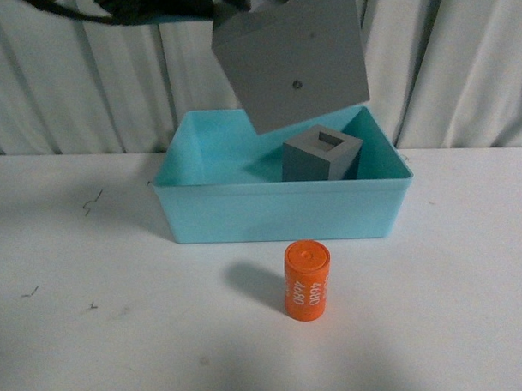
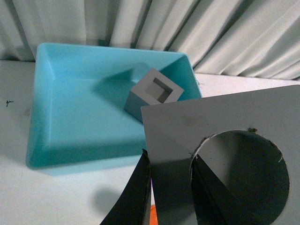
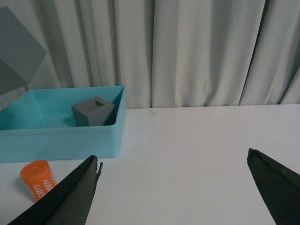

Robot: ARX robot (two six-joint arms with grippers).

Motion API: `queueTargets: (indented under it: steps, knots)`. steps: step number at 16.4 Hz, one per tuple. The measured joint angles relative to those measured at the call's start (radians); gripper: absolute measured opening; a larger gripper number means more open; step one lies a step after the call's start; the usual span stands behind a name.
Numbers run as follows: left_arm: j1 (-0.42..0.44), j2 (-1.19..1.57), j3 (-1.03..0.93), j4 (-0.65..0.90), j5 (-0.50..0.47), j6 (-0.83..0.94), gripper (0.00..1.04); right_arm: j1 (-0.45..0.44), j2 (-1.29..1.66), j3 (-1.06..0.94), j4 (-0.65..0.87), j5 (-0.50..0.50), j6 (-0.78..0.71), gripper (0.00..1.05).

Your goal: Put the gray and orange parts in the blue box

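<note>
While the left pincer [image 2: 171, 157] clamps a wall of the matte gray round-recessed cube [image 1: 291, 61], tilted at upper centre above the turquoise plastic box [image 1: 270, 217], apparently to drop it beside the rectangular-recessed gray cube [image 1: 321, 156] inside, the orange "4680" cylinder [image 1: 308, 280] stands on the desk [image 1: 94, 339] at lower centre; the right pincer [image 3: 173, 156] gapes, released.

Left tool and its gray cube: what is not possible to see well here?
Left tool: front view, hidden behind the lifted cube and cut by the top edge.
Cube's round recess: left wrist view, partly cut by the picture's edge.
Orange cylinder: left wrist view, almost all hidden behind the cube.
</note>
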Motion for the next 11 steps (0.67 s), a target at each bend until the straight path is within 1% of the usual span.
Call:
queueTargets:
  steps: [2,5,7,8,11]
  knots:
    - [-0.010,0.114,0.132,-0.021,-0.030,0.004,0.19,0.000,0.000,0.000,0.000,0.000,0.000,0.98]
    - [-0.014,0.282,0.332,-0.054,-0.065,0.069,0.19,0.000,0.000,0.000,0.000,0.000,0.000,0.98]
    - [0.009,0.374,0.446,-0.068,-0.085,0.110,0.19,0.000,0.000,0.000,0.000,0.000,0.000,0.98]
    - [0.028,0.420,0.490,-0.084,-0.109,0.124,0.19,0.000,0.000,0.000,0.000,0.000,0.000,0.98]
    - [0.045,0.462,0.514,-0.071,-0.127,0.143,0.18,0.000,0.000,0.000,0.000,0.000,0.000,0.98]
